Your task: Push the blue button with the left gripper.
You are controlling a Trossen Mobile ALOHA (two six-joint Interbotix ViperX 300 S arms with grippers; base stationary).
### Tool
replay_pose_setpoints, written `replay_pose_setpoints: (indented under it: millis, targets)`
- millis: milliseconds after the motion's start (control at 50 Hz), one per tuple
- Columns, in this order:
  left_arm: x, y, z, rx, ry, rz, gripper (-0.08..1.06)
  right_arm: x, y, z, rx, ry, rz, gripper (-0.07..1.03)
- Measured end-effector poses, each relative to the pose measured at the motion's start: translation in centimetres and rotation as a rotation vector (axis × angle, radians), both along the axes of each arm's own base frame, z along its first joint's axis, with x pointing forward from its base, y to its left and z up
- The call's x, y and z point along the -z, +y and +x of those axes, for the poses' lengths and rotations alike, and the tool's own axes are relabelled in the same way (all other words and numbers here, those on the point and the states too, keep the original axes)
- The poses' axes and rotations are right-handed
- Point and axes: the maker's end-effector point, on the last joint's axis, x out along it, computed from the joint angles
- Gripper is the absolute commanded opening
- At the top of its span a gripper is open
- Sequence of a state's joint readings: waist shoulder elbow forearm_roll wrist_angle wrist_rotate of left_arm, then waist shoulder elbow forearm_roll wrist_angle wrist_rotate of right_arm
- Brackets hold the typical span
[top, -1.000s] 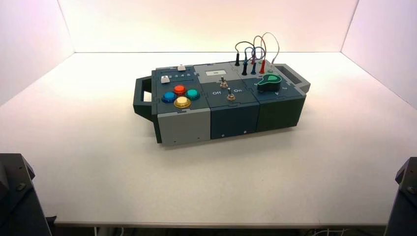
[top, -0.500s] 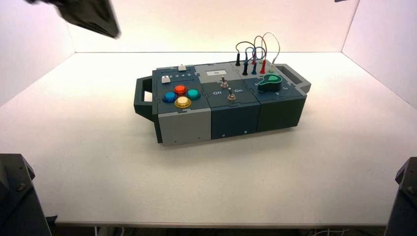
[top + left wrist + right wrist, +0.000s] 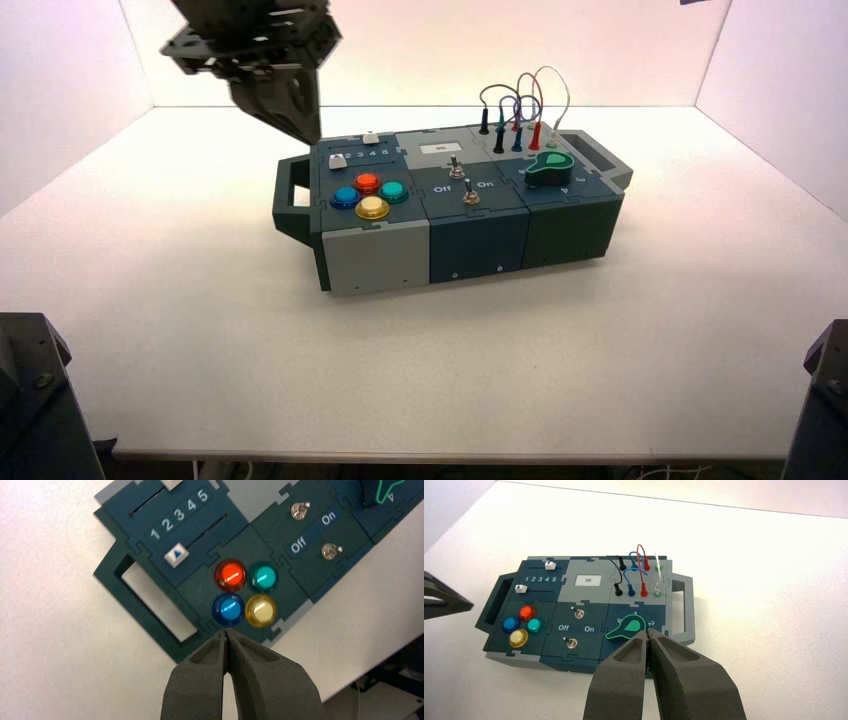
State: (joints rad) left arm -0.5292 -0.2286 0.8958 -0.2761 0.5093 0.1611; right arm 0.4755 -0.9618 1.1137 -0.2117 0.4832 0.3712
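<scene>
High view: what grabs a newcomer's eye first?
The left claw, fingers shut, hanging above the box's left rear corner. Next, the four round buttons on the left end: the blue button beside red, teal and yellow. Then the looping wires at the right rear.

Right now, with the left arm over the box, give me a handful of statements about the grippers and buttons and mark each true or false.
1. The left gripper has its fingers shut. True.
2. The left gripper is pressing the blue button. False: in the left wrist view its tip sits short of the button, and in the high view it hangs above the box's back left corner.
3. The blue button sits beside the yellow button. True.
4. The right gripper is open wide. False: its fingers are shut.
5. The lower slider stands at 5. False: it sits near 1.
</scene>
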Motion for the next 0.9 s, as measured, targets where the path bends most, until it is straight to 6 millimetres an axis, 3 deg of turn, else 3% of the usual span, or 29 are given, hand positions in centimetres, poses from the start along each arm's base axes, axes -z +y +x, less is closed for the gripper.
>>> replay_pose_setpoints:
  millis: [440,900]
  targets:
    - [3.3,-1.2,0.1,0.034,0.078,0.053,-0.03,0.0,0.0,0.0,0.000,0.001,0.001,-0.02]
    - [4.8,-1.5,0.1,0.042,0.094,0.071,-0.03,0.0,0.0,0.0,0.000,0.001,0.001,-0.02]
